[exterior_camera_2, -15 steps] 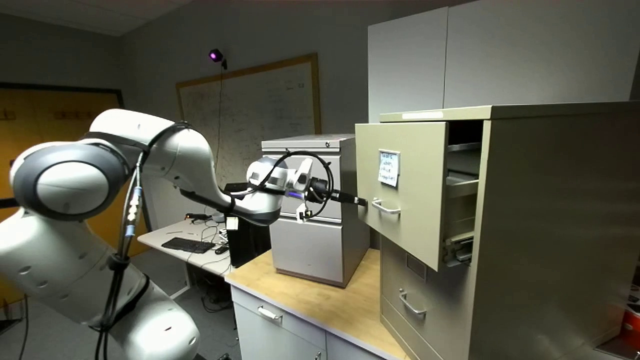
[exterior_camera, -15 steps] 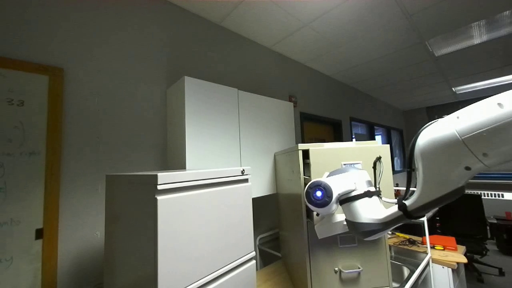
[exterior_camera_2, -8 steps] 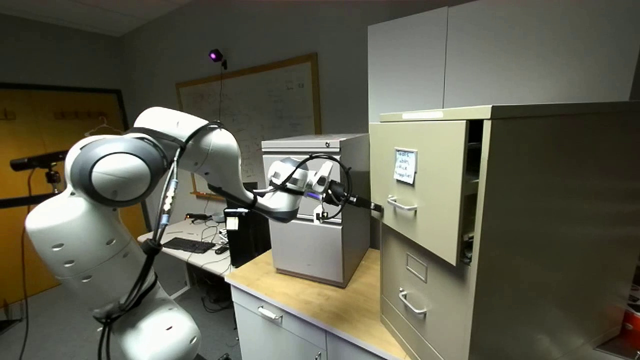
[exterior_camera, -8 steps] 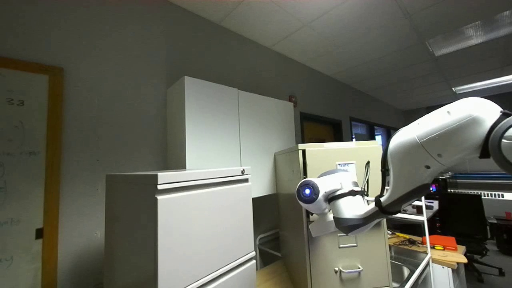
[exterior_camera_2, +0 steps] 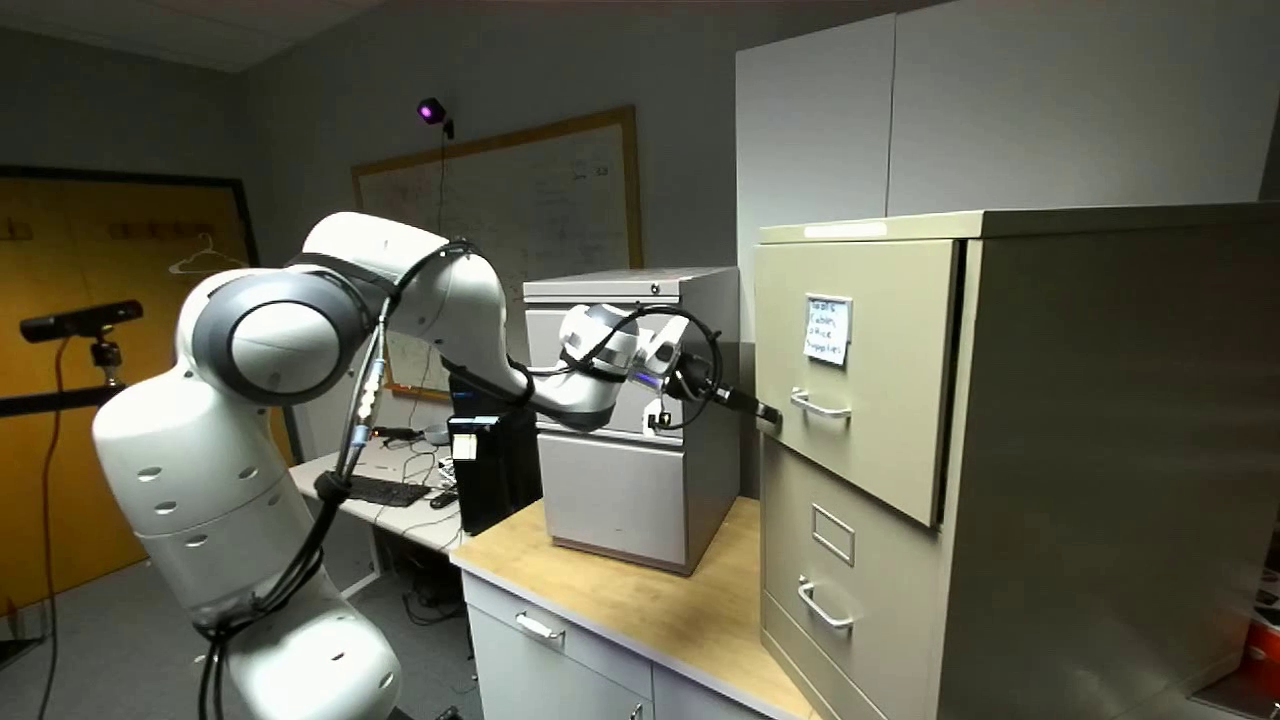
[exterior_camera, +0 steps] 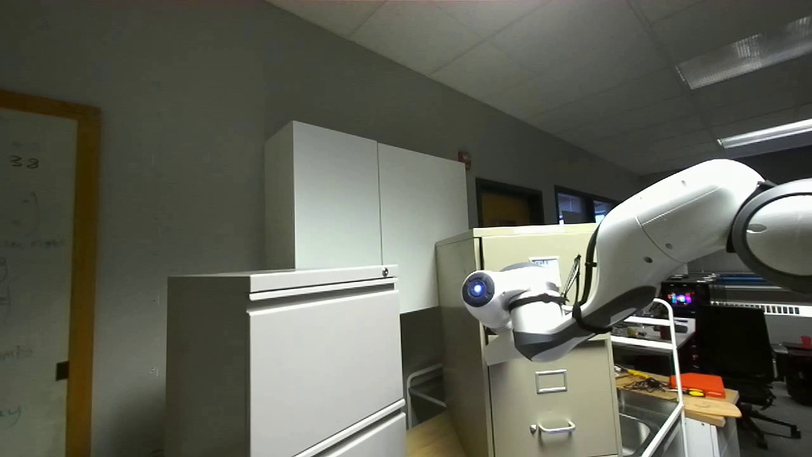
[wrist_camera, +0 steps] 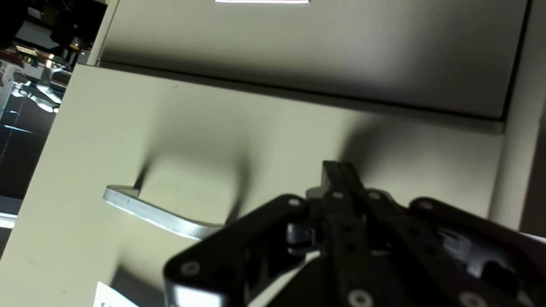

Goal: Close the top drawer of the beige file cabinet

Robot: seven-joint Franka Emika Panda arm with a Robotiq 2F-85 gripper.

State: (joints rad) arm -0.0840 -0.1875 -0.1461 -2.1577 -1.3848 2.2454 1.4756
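A grey cabinet (exterior_camera_2: 640, 490) stands on a wooden desk (exterior_camera_2: 640, 605); behind it hang a white cupboard (exterior_camera: 355, 203) and a whiteboard (exterior_camera_2: 540, 210).

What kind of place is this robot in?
Most likely an office or a lab, perhaps both: there's a beige file cabinet, a wood-framed whiteboard with writing on it, and a keyboard on a desk.

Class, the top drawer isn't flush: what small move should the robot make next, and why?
Probably a gentle push straight into the beige file cabinet: the shut end effector appears to meet the top drawer beside its pull, while an exterior view shows a dark gap along the drawer's edge.
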